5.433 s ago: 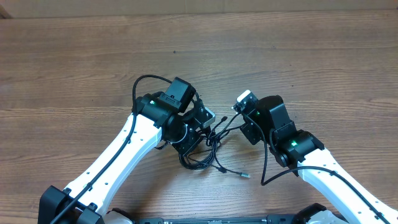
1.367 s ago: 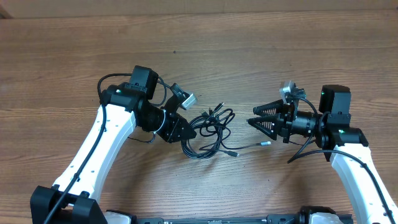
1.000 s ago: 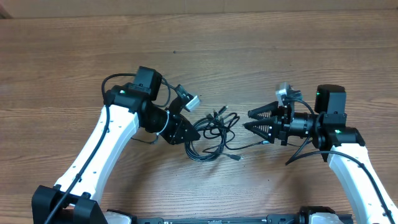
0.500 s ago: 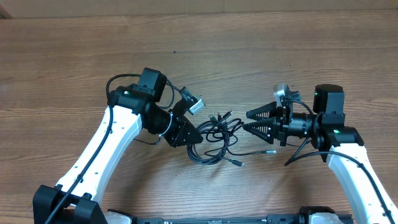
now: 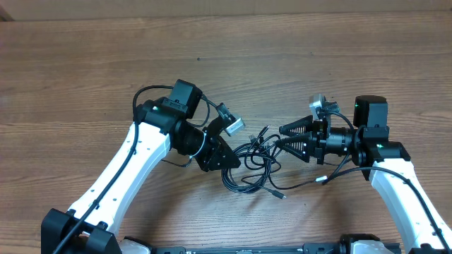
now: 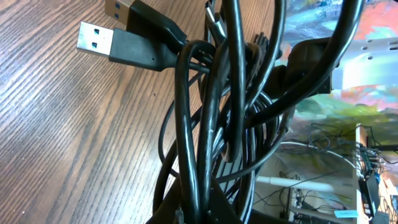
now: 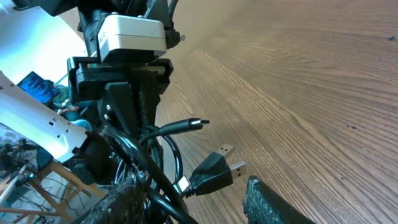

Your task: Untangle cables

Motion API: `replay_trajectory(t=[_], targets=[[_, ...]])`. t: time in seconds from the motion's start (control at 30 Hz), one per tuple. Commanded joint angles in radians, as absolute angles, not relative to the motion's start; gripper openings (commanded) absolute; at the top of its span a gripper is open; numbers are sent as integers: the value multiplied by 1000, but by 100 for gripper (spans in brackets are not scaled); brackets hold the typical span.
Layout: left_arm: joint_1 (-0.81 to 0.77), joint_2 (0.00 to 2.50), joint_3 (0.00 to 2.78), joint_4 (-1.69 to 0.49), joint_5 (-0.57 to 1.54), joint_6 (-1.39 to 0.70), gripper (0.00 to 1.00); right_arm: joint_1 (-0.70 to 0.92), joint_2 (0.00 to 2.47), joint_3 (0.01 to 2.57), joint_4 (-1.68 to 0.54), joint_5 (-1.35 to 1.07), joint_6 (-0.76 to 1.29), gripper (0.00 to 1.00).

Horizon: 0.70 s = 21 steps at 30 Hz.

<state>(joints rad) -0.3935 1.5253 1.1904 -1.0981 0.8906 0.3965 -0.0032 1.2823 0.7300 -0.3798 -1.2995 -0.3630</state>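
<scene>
Black cables [image 5: 254, 159] in one knot between my two claws: the untangling is barely begun.
No strand lies free yet. The loops cross and wrap one another in the air above the wooden bench [image 5: 85, 70] between my arms, with only a few plug ends [image 6: 102, 40] poking out and one loose tail trailing toward my right side, so I judge nearly all the work is left. My left claw [image 5: 227, 156] is pressed together, pinching the bundle at its left edge, wrist bent down and angled toward the middle. My right claw [image 5: 279, 137] reaches in level from the right, spread, its tips at the knot's right fringe, gripping nothing as far as I can see.
</scene>
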Motion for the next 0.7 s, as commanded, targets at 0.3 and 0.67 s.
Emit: replay_trajectory(t=[0.3, 0.67], targets=[[-400, 1516, 1198, -1079, 865, 423, 4, 0, 1286, 741, -376, -1284, -363, 52], [-444, 1517, 1198, -1053, 793, 423, 4, 0, 1286, 741, -375, -1271, -340, 54]])
